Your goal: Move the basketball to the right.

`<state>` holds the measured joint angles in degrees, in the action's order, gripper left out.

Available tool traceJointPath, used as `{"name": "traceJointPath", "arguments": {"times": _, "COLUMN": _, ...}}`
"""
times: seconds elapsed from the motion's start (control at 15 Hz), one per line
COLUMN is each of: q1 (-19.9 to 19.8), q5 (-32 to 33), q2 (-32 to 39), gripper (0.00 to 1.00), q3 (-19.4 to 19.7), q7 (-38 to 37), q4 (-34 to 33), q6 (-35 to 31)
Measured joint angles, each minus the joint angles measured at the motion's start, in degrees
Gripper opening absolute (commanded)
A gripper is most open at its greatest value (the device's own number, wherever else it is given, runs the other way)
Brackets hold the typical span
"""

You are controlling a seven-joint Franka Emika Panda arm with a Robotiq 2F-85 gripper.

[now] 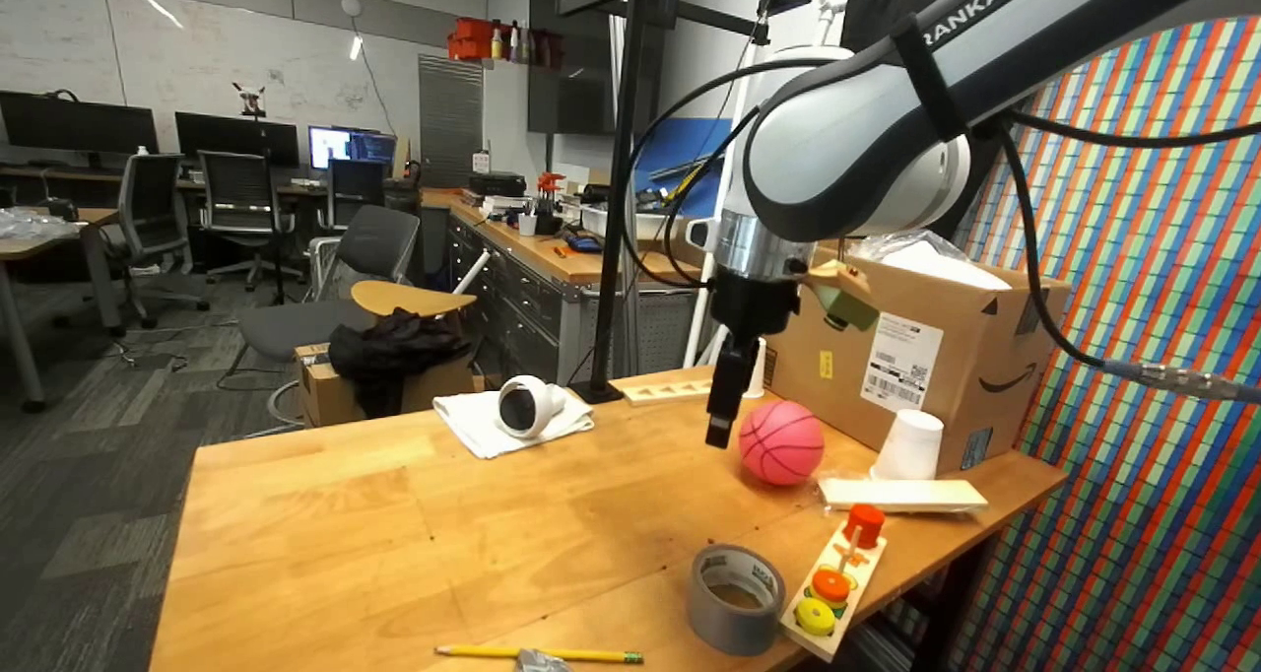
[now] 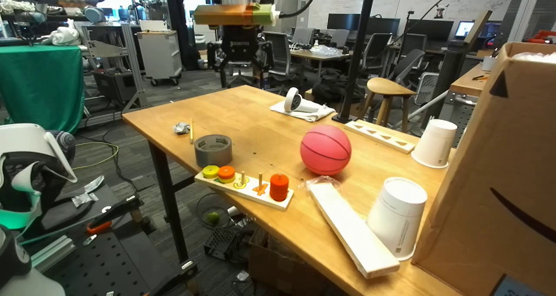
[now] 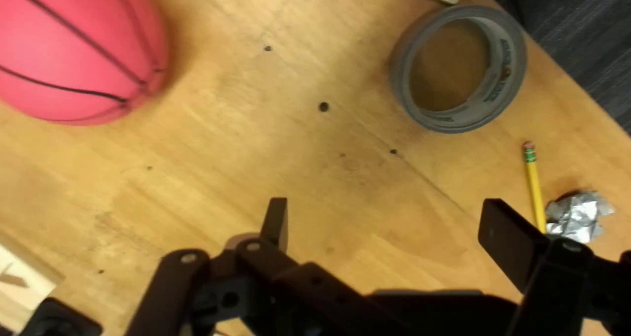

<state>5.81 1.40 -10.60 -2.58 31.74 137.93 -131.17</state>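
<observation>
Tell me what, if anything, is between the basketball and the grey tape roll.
Nothing stands between the basketball and the grey tape roll: the wrist view shows bare tabletop with small dark spots.

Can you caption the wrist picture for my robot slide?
Open gripper over the wooden table, with a pink basketball at upper left and a grey tape roll at upper right.

The basketball, pink-red and round with thin dark seams, rested on the counter, apart from the jaws: right of them in both exterior views, up and left of them in the wrist view, outside their gap.
</observation>
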Motion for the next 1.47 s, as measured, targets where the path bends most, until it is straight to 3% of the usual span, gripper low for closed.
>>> {"name": "traceJointPath", "arguments": {"times": 0.4, "q1": 4.78, "q5": -4.54, "q2": 0.03, "gripper": 1.0, "q3": -2.14, "q7": -0.02, "q4": 4.83, "q6": 3.79}}
{"name": "traceJointPath", "arguments": {"times": 1.47, "q1": 6.31, "q5": -5.84, "q2": 2.57, "gripper": 1.0, "q3": -3.6, "q7": 0.67, "q4": 5.77, "q6": 6.02}}
